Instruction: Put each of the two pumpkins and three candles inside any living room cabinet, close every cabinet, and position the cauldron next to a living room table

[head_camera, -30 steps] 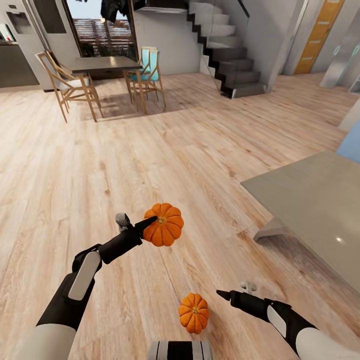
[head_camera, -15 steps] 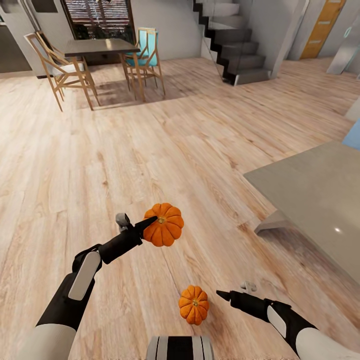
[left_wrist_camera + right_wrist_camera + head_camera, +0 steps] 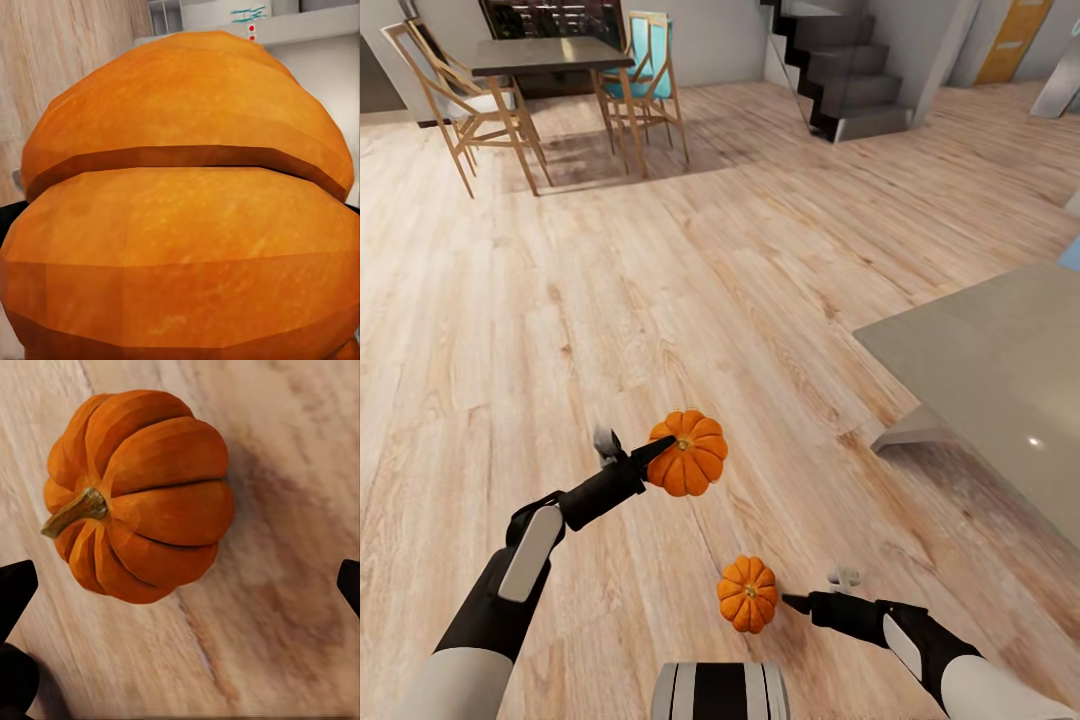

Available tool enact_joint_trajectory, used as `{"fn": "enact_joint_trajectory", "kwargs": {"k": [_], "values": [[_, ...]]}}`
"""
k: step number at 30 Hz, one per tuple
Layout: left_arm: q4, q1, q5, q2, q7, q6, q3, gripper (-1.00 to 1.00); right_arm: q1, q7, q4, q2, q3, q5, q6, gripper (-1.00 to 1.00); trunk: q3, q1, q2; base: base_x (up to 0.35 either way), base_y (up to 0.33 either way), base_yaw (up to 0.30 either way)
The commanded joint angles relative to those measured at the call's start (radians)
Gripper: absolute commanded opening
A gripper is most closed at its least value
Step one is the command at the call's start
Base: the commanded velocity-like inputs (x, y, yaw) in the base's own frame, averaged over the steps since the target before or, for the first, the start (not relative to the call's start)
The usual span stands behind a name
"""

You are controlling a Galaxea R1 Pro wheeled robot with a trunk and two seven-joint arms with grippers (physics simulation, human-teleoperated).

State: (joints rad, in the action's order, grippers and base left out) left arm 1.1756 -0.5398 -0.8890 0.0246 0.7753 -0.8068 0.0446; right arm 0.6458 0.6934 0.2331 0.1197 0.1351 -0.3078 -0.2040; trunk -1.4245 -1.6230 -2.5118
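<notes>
Left tool (image 3: 660, 455) clamped on squat round orange ribbed pumpkin (image 3: 687, 466), held above pale wood plank floor (image 3: 660, 300); same pumpkin (image 3: 187, 210) crowds left wrist view. Second small orange pumpkin with tan stem (image 3: 748, 594) sits on floor near robot base, just beside right tool (image 3: 792, 604). Right wrist view: this pumpkin (image 3: 139, 491) lies between spread black fingertips (image 3: 15, 585), tool wide, not touching. Grey flat low worktop (image 3: 1000, 380) at right. Dark dining table with wooden chairs (image 3: 545, 55) far back left.

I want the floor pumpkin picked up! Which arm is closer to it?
Right. The right end effector is open just beside the floor pumpkin, fingers apart around it in the wrist view. The left end effector is farther off, holding the other pumpkin.
</notes>
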Motion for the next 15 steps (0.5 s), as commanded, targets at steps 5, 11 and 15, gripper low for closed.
{"fn": "enact_joint_trajectory", "kwargs": {"k": [5, 11, 15], "values": [[-0.020, 0.000, -0.007, 0.000, 0.002, -0.003, 0.001, -1.00, 0.000, 0.002, 0.002, 0.000, 0.001, 0.001, 0.000, 1.00, -0.019, -0.002, -0.001, 0.000, 0.000, 0.000], [-0.022, 0.000, -0.007, -0.003, 0.003, -0.003, 0.001, -1.00, 0.000, 0.011, 0.012, 0.001, 0.001, 0.001, -0.001, 1.00, -0.039, -0.004, -0.002, 0.000, 0.000, 0.000], [-0.021, 0.000, -0.008, -0.006, 0.004, -0.003, 0.000, -1.00, 0.000, 0.016, 0.023, 0.001, 0.001, 0.001, 0.000, 1.00, -0.039, -0.004, -0.002, 0.000, 0.000, 0.000]]}}
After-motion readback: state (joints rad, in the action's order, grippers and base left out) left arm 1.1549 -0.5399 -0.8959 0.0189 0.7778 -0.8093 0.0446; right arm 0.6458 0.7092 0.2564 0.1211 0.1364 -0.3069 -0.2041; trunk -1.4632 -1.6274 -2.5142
